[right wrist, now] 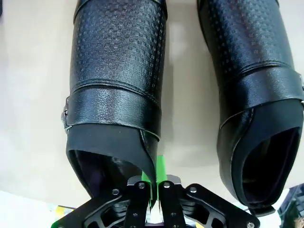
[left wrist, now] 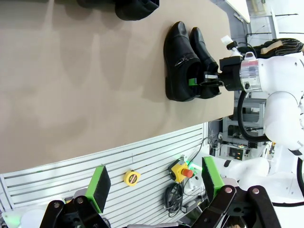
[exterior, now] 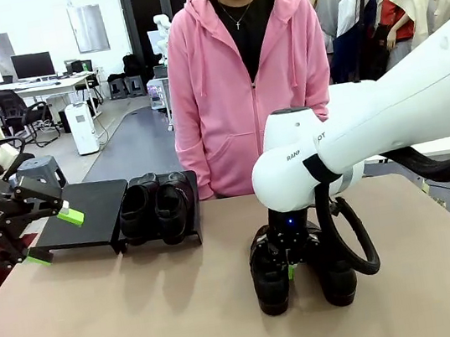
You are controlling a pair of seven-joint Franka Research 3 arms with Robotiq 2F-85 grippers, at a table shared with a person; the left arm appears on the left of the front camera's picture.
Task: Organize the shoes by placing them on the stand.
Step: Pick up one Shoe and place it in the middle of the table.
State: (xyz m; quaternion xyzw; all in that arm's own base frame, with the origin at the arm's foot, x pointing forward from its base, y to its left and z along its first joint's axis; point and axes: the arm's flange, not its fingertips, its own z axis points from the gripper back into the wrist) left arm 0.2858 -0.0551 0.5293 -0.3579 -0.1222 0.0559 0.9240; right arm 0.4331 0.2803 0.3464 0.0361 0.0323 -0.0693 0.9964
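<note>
Tan table, five o'clock of stand: clamped by right gripper on shoe at thin collar, left gripper gaping, empty; risks heavy toe sagging and slipping out on lifting.

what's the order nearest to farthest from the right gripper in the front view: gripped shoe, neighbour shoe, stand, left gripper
1. gripped shoe, clamped in the right gripper
2. neighbour shoe, beside it, robot's right
3. stand, far left
4. left gripper, left edge

White desk, black office chairs, grey floor
</note>
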